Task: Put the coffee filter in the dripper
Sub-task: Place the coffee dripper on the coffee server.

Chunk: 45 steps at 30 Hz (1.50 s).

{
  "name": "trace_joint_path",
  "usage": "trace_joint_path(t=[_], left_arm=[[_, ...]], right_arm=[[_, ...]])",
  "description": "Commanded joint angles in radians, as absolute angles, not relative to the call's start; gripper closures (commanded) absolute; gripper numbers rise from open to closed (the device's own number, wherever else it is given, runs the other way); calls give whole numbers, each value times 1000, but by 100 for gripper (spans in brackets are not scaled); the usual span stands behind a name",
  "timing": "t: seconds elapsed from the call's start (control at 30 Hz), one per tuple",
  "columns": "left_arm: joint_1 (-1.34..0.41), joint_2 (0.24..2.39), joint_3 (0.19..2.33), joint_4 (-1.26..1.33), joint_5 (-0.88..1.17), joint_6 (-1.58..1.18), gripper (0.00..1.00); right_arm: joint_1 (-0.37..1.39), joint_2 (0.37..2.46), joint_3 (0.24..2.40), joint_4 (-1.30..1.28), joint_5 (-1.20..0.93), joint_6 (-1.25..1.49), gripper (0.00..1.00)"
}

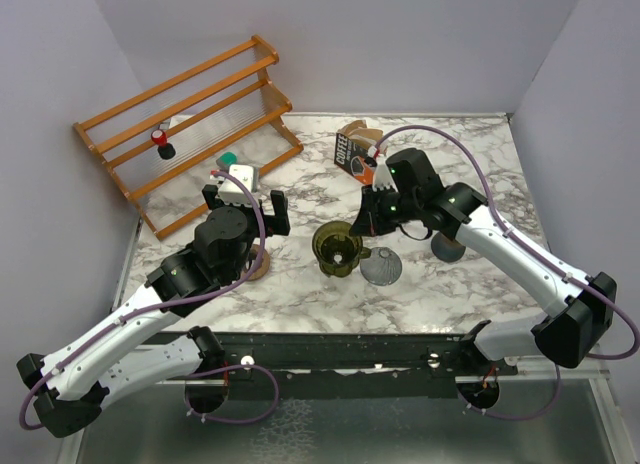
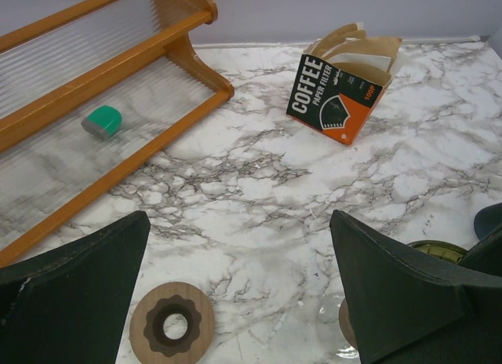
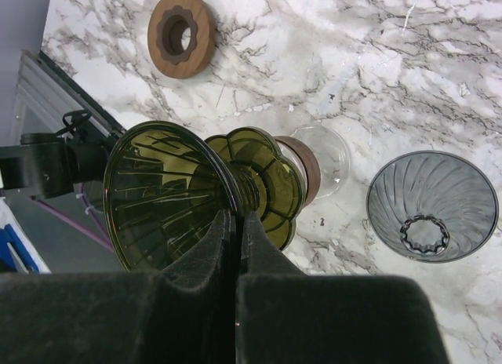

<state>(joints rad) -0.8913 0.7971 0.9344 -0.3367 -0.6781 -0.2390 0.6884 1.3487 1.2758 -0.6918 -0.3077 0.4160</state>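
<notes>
The olive-green dripper (image 1: 338,249) is near the table's middle. My right gripper (image 3: 238,216) is shut on its rim, one finger inside the cone and one outside; in the right wrist view the dripper (image 3: 180,191) fills the left centre. The coffee filters stay in their black and orange box (image 2: 341,85), open at the top, at the back of the table (image 1: 355,149). My left gripper (image 2: 239,223) hangs open over bare marble, well short of the box, with nothing between its fingers.
A grey dripper (image 3: 433,205) lies right of the green one. A wooden ring (image 2: 172,327) lies under the left gripper. A clear glass piece with a brown ring (image 3: 321,156) sits underneath the green dripper. The wooden rack (image 1: 190,114) stands back left.
</notes>
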Motion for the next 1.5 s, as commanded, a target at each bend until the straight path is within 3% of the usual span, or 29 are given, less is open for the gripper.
trace_joint_path(t=[0.0,0.43,0.63,0.97,1.47], left_arm=[[-888,788,920,-316,-661,-236,1],[-885,789,920,-316,-658,-238,1],[-885,791,919,-315,-658,-238,1],[-884,792,919,-316,-657,-236,1],[-884,796,919,-315,-653,-236,1]], right_arm=[[698,1346,1311,-684,-306,431,99],[701,1362,1267,-672,-288,430,99],[703,1365,1250,-665,-288,434,91],[703,1350,1258,-676,-254,431,67],[703,1329,1401,-717,-117,403,44]])
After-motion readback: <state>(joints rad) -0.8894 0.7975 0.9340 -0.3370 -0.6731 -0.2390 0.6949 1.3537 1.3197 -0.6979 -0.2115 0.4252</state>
